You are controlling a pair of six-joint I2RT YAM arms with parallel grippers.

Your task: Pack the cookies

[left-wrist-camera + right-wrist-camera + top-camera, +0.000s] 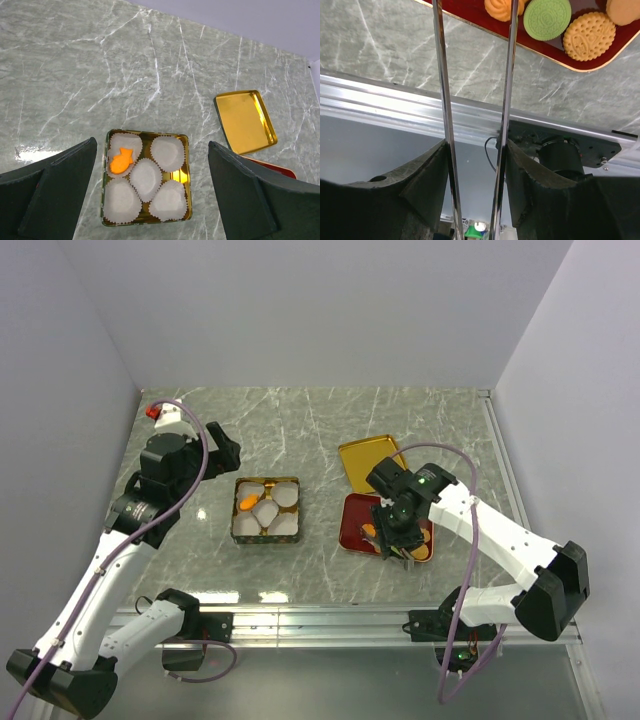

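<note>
The left gripper hangs with its two dark fingers spread wide and nothing held between them. Directly below the gap sits a square gold tin lined with five white fluted paper cups. An orange fish-shaped cookie lies in the cup nearest one finger, and the other four cups look bare. Past the opposite finger lies a flat gold lid; only a sliver of the red tray shows beside it, the rest hidden behind that finger. The right gripper carries two long thin metal rods that stand apart with nothing visibly clamped between them. Their tips run off the top of the wrist view, so I cannot tell whether they touch anything. An orange cookie, cut off at the edge, is crossed by one rod. Just outside that rod lie a green round cookie and a tan round cookie, both on the tray. From above, the right gripper covers much of that tray, so the cookies under it cannot be counted.
</note>
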